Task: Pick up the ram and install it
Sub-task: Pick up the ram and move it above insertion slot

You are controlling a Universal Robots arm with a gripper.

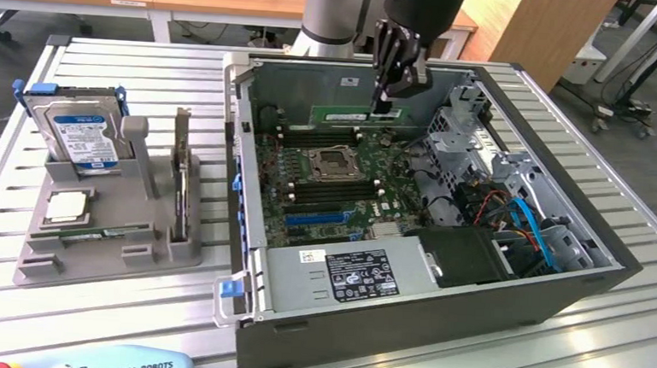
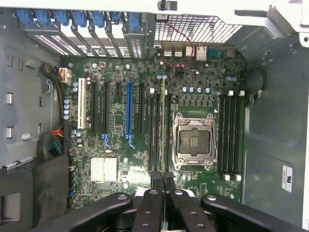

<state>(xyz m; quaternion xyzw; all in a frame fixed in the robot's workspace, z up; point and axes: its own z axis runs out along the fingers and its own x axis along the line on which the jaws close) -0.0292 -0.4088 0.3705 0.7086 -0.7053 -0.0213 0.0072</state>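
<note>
Ram (image 1: 346, 115) hanging edge-down inside open computer case (image 1: 411, 326), hovering above motherboard (image 2: 116, 140), over memory slots (image 2: 155, 130) beside processor socket (image 2: 194, 140). Gripper (image 1: 388, 102) clamping ram between closed fingers. Pickup done; ram not yet sitting in slot.

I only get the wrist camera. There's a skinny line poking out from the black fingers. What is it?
Observer: That's the ram, edge-on to you. The exterior view shows its flat green face, with the gripper shut on it.
Operator: Is it plugged in?
Observer: Not that I can see. It looks held above the motherboard, close to the far wall of the case.
Operator: What's outside the computer?
Observer: On the exterior view's left, a grey holder carries an upright hard drive.
</note>
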